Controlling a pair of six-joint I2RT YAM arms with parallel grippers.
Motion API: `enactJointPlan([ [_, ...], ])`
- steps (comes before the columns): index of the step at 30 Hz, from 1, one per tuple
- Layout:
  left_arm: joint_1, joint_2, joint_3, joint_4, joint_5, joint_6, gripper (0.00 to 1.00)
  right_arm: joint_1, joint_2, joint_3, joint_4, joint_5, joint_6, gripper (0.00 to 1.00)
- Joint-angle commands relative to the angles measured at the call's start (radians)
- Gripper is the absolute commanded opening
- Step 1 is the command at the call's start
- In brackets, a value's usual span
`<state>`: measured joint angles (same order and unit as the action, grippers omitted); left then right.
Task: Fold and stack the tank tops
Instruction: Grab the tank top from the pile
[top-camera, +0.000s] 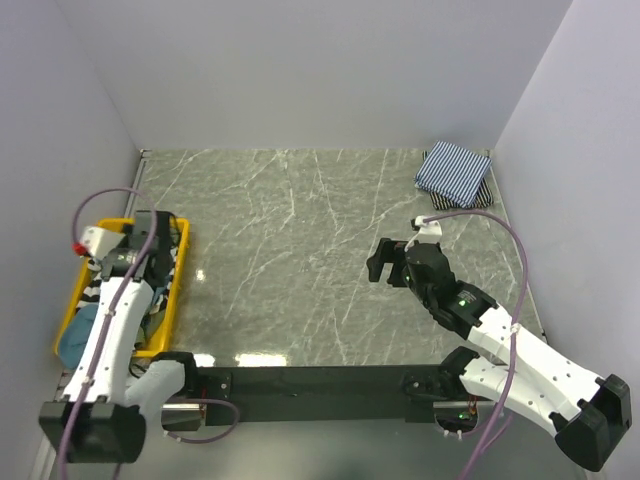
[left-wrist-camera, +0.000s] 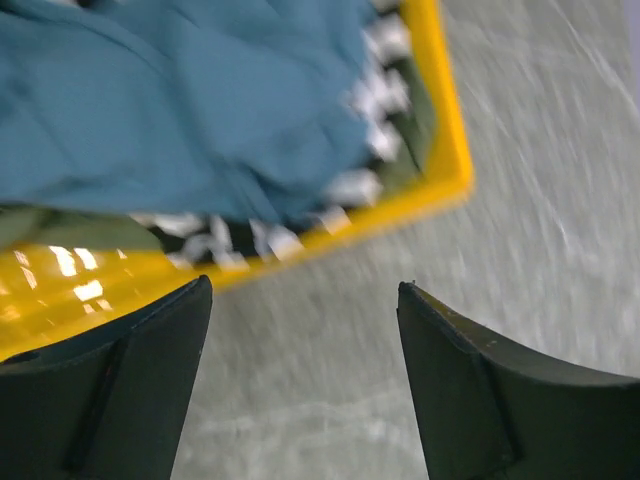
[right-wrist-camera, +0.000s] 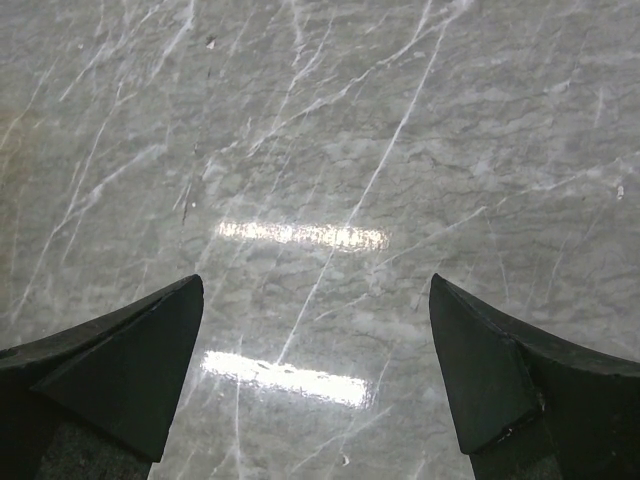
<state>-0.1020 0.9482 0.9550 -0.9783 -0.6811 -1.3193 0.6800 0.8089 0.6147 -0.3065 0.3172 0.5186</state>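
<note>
Veined grey marble table (top-camera: 300, 250) bears a square-folded pinstriped tank top (top-camera: 453, 172).

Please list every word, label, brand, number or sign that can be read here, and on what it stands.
None: no readable text in any view.
The yellow bin, the teal tank top, the folded pinstriped tank top and the marble table show no lettering.
The left wrist view is blurred, so small print there could not be read.
</note>
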Motion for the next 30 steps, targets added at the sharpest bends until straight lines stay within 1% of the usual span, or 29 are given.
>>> enactJointPlan([
  [1,0.189,0.053,-0.024,0.082,0.032,0.081,0.8,-0.003,0.003,-0.004,0.027,-0.024,-0.003,1.0],
  [2,0.261,0.078,-0.025,0.116,0.043,0.098,0.79,-0.003,0.004,-0.006,0.029,-0.032,-0.003,1.0],
  [4,0.321,0.163,-0.015,0.109,0.046,0.091,0.79,-0.003,0.006,-0.012,0.032,-0.044,-0.003,1.0],
  [5,0.373,0.19,-0.009,0.116,0.054,0.089,0.79,-0.002,0.006,-0.013,0.032,-0.047,-0.003,1.0],
  [6,0.396,0.23,-0.004,0.13,0.072,0.098,0.78,-0.002,0.007,-0.015,0.033,-0.05,-0.003,1.0],
  [8,0.444,0.259,0.002,0.157,0.09,0.103,0.77,-0.002,0.009,-0.015,0.033,-0.055,-0.003,1.0],
  [10,0.47,0.296,0.011,0.213,0.132,0.127,0.74,-0.002,0.01,-0.016,0.032,-0.052,-0.002,1.0],
  [14,0.509,0.38,0.051,0.225,0.147,0.141,0.72,-0.002,0.0,-0.023,0.035,-0.049,0.0,1.0],
  [16,0.515,0.414,0.053,0.234,0.161,0.146,0.69,-0.002,-0.005,-0.024,0.04,-0.053,-0.003,1.0],
  [21,0.518,0.432,0.016,0.276,0.198,0.134,0.63,-0.002,0.001,-0.018,0.04,-0.055,-0.006,1.0],
  [24,0.521,0.446,0.028,0.283,0.219,0.153,0.46,-0.002,0.0,-0.02,0.038,-0.056,-0.005,1.0],
  [25,0.519,0.443,0.034,0.285,0.225,0.163,0.35,-0.002,-0.001,-0.02,0.037,-0.056,-0.005,1.0],
  [26,0.522,0.439,0.044,0.283,0.233,0.17,0.28,-0.002,-0.002,-0.02,0.037,-0.056,-0.005,1.0],
  [27,0.522,0.417,0.069,0.28,0.253,0.195,0.16,-0.002,-0.004,-0.021,0.04,-0.058,-0.006,1.0],
  [29,0.522,0.379,0.094,0.3,0.278,0.247,0.04,-0.002,-0.01,-0.024,0.041,-0.059,-0.006,1.0],
  [30,0.524,0.326,0.111,0.311,0.313,0.268,0.01,-0.002,-0.013,-0.024,0.043,-0.061,-0.008,1.0],
])
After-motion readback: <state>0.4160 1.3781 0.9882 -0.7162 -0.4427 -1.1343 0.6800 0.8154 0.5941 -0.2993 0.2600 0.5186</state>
